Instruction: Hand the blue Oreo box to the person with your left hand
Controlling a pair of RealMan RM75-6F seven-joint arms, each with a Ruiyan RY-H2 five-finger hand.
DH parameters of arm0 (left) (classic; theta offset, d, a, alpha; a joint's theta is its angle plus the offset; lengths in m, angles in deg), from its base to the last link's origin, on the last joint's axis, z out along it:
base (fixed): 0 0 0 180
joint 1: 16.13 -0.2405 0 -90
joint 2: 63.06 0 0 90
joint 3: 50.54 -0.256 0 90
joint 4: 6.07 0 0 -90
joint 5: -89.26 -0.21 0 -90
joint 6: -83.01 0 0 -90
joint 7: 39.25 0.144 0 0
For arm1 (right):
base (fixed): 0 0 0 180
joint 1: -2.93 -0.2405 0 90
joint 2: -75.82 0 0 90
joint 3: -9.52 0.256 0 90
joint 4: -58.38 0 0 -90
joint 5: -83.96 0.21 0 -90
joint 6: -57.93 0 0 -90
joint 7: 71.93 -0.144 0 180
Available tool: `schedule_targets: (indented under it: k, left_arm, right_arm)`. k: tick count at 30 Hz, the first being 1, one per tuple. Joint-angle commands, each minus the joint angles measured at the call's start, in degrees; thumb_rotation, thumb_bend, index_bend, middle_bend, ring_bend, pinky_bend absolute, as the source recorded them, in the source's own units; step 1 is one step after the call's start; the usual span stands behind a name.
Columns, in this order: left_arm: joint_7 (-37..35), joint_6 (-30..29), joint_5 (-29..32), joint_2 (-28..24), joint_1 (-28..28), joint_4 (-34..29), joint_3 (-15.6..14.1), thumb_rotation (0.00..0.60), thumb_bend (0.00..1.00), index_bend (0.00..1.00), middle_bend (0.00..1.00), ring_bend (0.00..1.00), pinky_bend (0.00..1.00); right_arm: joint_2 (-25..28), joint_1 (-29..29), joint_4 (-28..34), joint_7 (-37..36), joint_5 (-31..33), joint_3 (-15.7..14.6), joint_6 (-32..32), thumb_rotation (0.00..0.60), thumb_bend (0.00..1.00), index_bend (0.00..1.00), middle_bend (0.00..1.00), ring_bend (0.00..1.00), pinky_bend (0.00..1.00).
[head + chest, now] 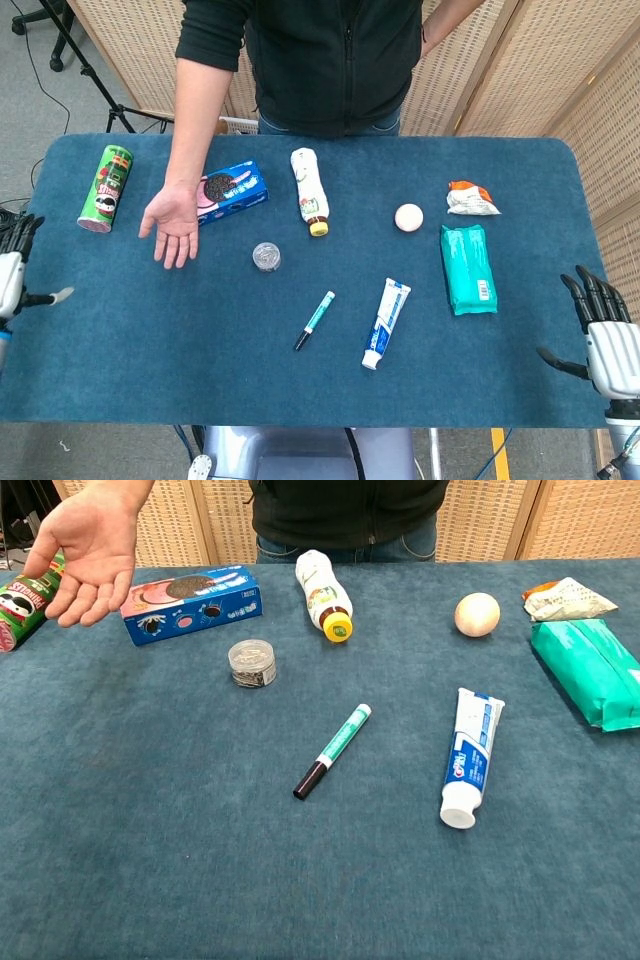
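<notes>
- The left hand point(12, 268) is at the table's point(150, 340) left edge. Its fingers point up, spread apart, and it holds nothing.
- The right hand point(604, 335) is at the right edge near the front corner. Its fingers are spread too, with nothing in them.
- The blue Oreo box point(230, 192) lies flat near the back edge, on the left side.
- The person's hand point(173, 222) is palm up, just beside the box.
- A green chips can point(106, 188) lies near the back left corner.
- There is bare blue cloth between the left hand and the box.
</notes>
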Motion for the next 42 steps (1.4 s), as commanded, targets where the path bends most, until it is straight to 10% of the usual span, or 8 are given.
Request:
schedule_targets:
  k: [1,16,42]
  left_arm:
    - [-4.07,9.73,1.20,6.45,7.84,7.73,2.52,0.600,0.00,0.00,0.00,0.00,0.00]
    - [1.17,22.22,8.88,20.10,22.81,23.32,7.69,0.600,0.00,0.00,0.00,0.00,0.00]
    - [-6.26,36.35,7.90,36.09,34.87,53.33,7.90,0.600,0.00,0.00,0.00,0.00,0.00]
  right_arm:
    - [-0.40,-0.32,-0.37,0.73,0.73,0.13,-0.83,0.600,0.00,0.00,0.00,0.00,0.07]
    - [-1.68,-1.13,-2.92,2.06,4.36,1.03,-3.45,0.600,0.00,0.00,0.00,0.00,0.07]
    - [-3.17,-1.94,-5.12,4.58,8.05,1.71,-6.32,0.600,0.00,0.00,0.00,0.00,0.07]
